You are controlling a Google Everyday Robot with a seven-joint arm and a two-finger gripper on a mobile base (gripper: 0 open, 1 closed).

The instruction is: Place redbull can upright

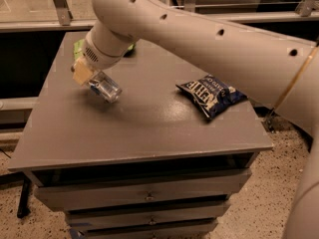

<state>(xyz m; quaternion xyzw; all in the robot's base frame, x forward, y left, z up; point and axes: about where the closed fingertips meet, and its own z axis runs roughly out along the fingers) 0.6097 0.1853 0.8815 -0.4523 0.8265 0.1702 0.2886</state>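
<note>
The redbull can (106, 88) is a small silver can, tilted with its lower end just above or touching the grey table top (139, 128) at the left. My gripper (88, 77) is at the end of the big white arm and is shut on the can's upper end. The pale fingertips (79, 74) cover that end of the can. The can's top and pull tab are hidden.
A dark blue snack bag (212, 95) lies flat on the table's right side. A green bag (79, 48) peeks out behind the arm at the back left. The table has drawers (149, 198) below its front edge. A railing runs along the back.
</note>
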